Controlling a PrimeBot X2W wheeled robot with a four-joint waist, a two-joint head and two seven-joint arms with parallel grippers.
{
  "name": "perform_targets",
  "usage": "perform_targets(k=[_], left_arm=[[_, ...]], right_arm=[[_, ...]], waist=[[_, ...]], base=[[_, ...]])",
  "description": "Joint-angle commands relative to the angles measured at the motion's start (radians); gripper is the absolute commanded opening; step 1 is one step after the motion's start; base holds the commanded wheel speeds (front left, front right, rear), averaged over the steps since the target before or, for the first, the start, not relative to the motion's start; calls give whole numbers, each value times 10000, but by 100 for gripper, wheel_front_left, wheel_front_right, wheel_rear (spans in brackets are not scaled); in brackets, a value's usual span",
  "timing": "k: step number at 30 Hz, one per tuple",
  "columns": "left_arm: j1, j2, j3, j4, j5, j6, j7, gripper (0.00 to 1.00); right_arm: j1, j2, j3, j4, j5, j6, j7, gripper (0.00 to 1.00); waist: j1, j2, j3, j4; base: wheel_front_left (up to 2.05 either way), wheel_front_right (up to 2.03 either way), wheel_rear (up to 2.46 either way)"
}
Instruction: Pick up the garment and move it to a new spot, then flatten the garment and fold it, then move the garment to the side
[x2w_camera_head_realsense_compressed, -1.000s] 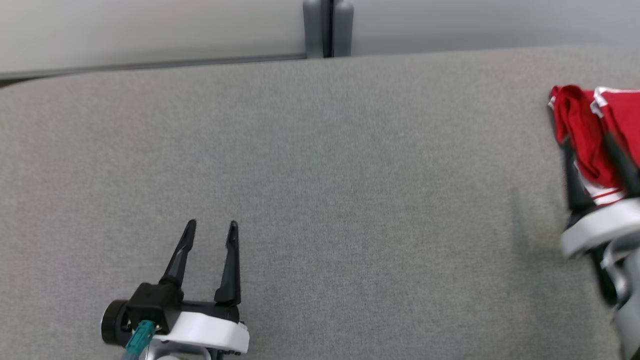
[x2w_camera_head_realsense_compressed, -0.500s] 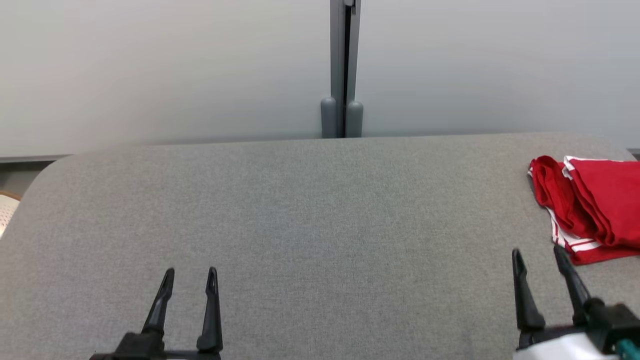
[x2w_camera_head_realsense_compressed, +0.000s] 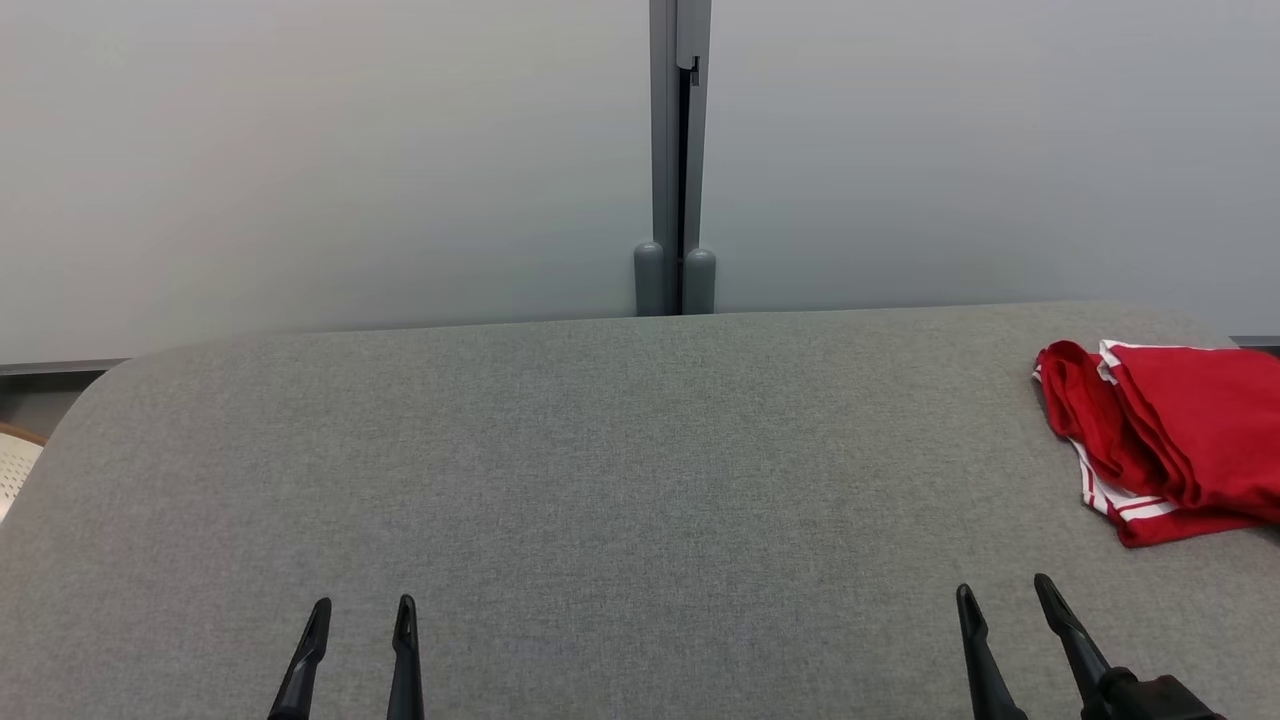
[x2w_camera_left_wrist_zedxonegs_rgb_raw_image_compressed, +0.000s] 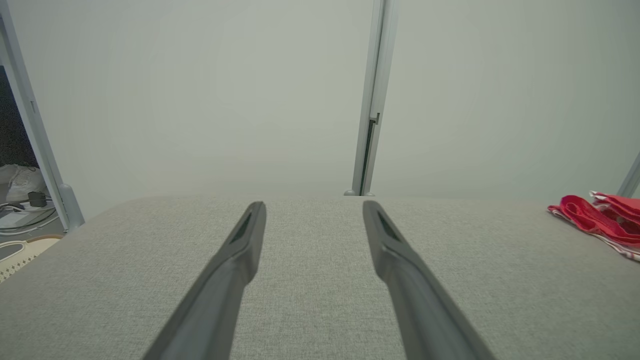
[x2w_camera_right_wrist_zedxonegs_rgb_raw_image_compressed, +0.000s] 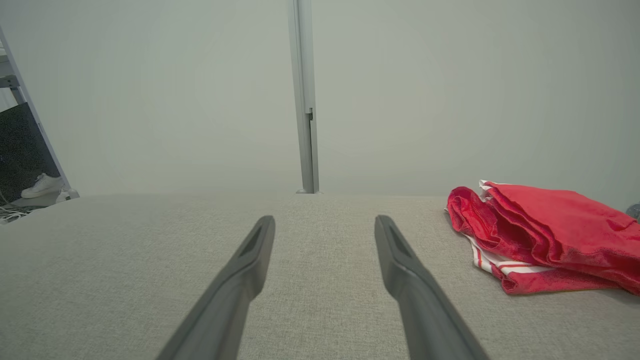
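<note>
You have the red garment lying folded and slightly rumpled at the far right corner of the gray tabletop, with white stripes showing along the side that faces the near edge; in the head view its right part runs out of the picture. Your right pincer stands at the near edge toward the right side, its 2 long dark fingers spread wide with nothing between them, pointing at the far edge. The garment sits beyond its fingertips and off toward the right edge, clearly apart from them. Your left pincer stands at the near edge toward the left side, its 2 fingers equally wide apart and empty, also pointing at the far edge, well apart from the garment. The cloth surface between the 2 pincers is bare gray fabric. Behind the far edge rises a pale partition wall, with a gray upright post at about the middle of that edge. Past the left edge, a white shoe and some cables lie on the floor.
</note>
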Motion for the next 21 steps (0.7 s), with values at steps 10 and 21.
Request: perform_targets(k=[10,21], left_arm=[[11,-24,-21,312,-482,-47,69,0],[-542,126,153,624,-2725,-324,500,0]], right_arm=[[71,57,135,270,575,0,86,0],[-348,-42,-85,339,2869,0,556,0]], waist=[[0,-1,-18,-58],[0,-1,77,-76]], base=[[0,0,0],[0,0,0]])
